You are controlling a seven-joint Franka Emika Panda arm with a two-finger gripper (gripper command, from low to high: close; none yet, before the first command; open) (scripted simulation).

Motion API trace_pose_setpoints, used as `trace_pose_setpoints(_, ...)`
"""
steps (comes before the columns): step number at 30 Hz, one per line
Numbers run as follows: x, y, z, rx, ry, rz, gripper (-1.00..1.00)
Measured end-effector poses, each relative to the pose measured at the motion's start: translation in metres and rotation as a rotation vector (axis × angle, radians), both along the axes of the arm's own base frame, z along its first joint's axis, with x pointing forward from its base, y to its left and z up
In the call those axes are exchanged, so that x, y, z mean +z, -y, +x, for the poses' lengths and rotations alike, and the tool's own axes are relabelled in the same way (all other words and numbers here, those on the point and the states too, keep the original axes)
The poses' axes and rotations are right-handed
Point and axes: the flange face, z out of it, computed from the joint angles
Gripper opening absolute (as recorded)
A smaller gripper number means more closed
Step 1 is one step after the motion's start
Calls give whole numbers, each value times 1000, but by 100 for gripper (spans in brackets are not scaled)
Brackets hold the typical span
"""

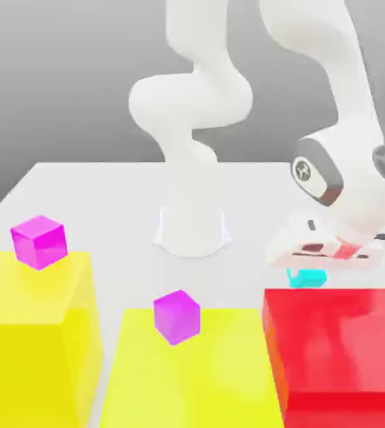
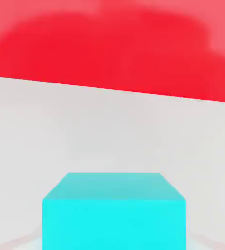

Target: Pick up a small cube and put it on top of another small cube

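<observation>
The small cube (image 1: 306, 278) is cyan and sits on the white table just behind the big red block (image 1: 337, 351), toward the exterior view's right. My gripper (image 1: 319, 259) is lowered straight onto it, with the hand pressed down low and the cube peeking out beneath it. In the hand view the small cube (image 2: 114, 212) is very close and centred, with the red block (image 2: 109, 44) beyond it. The gripper is shut on this cube.
Two big yellow blocks (image 1: 32, 334) (image 1: 191, 372) stand along the front. One small magenta cube (image 1: 39, 241) rests on the first and another (image 1: 177, 316) on the second. The arm's white base (image 1: 193, 227) stands mid-table.
</observation>
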Motion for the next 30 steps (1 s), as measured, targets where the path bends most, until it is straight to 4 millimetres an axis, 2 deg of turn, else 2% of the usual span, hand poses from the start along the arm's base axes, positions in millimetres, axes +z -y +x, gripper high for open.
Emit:
trace_pose_setpoints(9,19,34,55,-203,-280,-38,-100)
trace_pose_setpoints(11,36,62,92,-272,-260,-3,-100)
trace_pose_setpoints(13,61,106,135,-353,-188,43,-100)
trace_pose_setpoints(15,87,154,169,-419,-99,75,-100)
trace_pose_setpoints(17,113,202,192,-476,-2,94,-100)
trace_pose_setpoints(19,139,256,207,-538,94,102,-100)
trace_pose_setpoints(22,185,360,212,-662,250,88,-100)
trace_pose_setpoints(25,238,469,194,-770,432,42,-100)
trace_pose_setpoints(26,248,505,187,-794,504,20,-100)
trace_pose_setpoints(27,244,525,181,-809,540,5,-100)
trace_pose_setpoints(28,233,521,185,-789,557,5,-100)
trace_pose_setpoints(29,228,513,192,-766,565,8,100)
trace_pose_setpoints(30,228,513,192,-765,565,9,100)
